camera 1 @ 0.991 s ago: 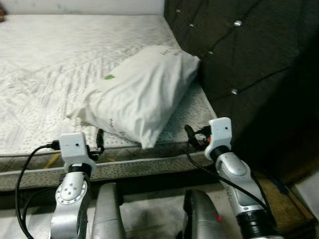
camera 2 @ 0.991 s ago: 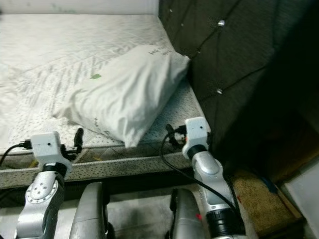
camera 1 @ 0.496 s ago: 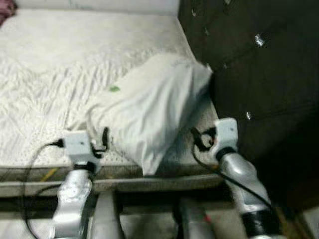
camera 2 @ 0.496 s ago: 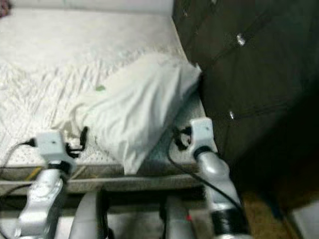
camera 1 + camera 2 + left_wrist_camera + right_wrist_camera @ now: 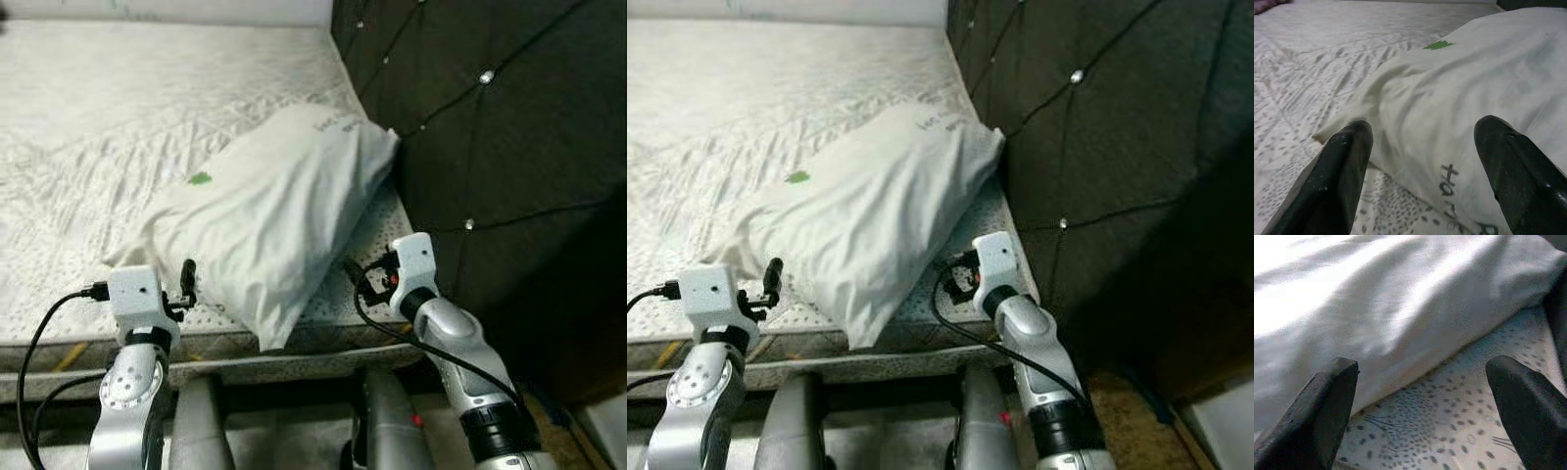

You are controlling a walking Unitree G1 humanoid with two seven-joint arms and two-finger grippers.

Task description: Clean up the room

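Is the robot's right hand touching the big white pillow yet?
Apart. In the right wrist view the right gripper has its fingers spread open, with bare speckled mattress showing between them and the pillow lying just ahead.

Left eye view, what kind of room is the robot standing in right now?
Most likely a bedroom. A white pillow lies on a bare patterned mattress, and a dark tufted headboard with shiny buttons stands along the mattress's right side. Both end effectors reach toward the pillow from the bed's near edge.
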